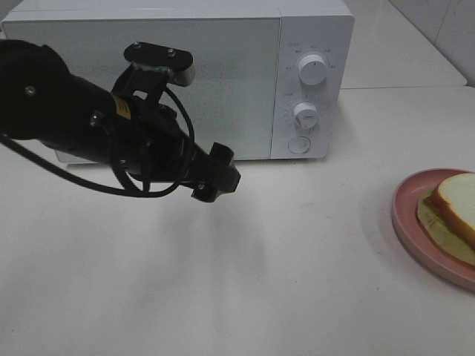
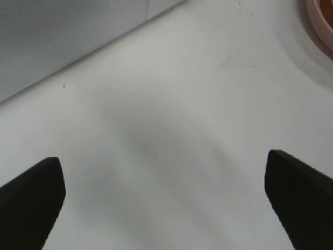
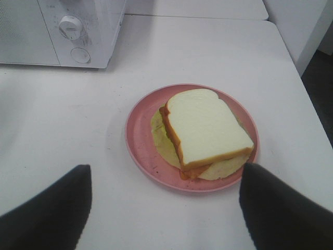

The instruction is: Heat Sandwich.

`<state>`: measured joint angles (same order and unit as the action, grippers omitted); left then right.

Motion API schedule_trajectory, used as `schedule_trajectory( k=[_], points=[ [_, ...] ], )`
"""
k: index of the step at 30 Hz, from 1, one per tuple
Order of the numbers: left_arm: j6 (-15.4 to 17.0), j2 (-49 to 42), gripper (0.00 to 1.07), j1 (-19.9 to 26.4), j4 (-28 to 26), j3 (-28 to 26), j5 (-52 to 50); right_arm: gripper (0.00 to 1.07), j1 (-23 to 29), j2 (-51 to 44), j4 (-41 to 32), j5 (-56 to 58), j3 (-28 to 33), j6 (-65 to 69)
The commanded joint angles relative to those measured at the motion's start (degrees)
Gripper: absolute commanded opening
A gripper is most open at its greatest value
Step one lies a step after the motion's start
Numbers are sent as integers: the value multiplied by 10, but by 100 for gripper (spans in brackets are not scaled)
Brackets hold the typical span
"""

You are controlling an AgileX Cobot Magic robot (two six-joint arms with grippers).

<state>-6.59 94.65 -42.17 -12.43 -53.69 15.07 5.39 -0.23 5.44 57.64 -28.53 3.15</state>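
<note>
Left gripper (image 2: 165,200) is hanging wide open over bare worktop (image 1: 223,282) in front of the microwave (image 1: 178,74), well apart from the sandwich (image 3: 205,133). Right gripper (image 3: 165,208) is also standing wide, empty, just short of the pink plate (image 3: 140,140), where the sandwich is lying, beside the microwave's dial side.

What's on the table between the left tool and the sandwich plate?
Nothing: in the exterior high view only bare white table lies between the left tool and the pink plate.
</note>
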Motion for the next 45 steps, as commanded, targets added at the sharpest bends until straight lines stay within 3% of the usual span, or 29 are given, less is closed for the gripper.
schedule_trajectory(
  k=[1, 5, 10, 17, 18, 21, 23, 32, 36, 45],
  points=[
    [3, -31, 98, 0, 17, 3, 73, 74, -4, -15, -1, -6, -1, -5],
    [6, -53, 98, 13, 13, 2, 125, 74, -4, -15, -1, -6, -1, -3],
    [7, -91, 98, 67, 8, 2, 231, 74, -4, -15, -1, -6, -1, -3],
    [7, -139, 98, 168, 4, 2, 340, 74, -4, -15, -1, -6, -1, -3],
    [7, -155, 98, 204, 4, 2, 363, 74, -4, -15, -1, -6, -1, -3],
    [6, -172, 98, 238, 5, 2, 384, 74, -4, -15, -1, -6, -1, -3],
    [6, -196, 98, 288, 9, 2, 413, 74, -4, -15, -1, -6, -1, -3],
    [7, -265, 98, 406, 19, 3, 488, 74, -4, -15, -1, -6, -1, -3],
    [7, -292, 98, 421, 19, 10, 501, 74, -4, -15, -1, -6, -1, -3],
    [7, -418, 98, 422, 34, 100, 477, 74, -4, -15, -1, -6, -1, -3]
  ],
)
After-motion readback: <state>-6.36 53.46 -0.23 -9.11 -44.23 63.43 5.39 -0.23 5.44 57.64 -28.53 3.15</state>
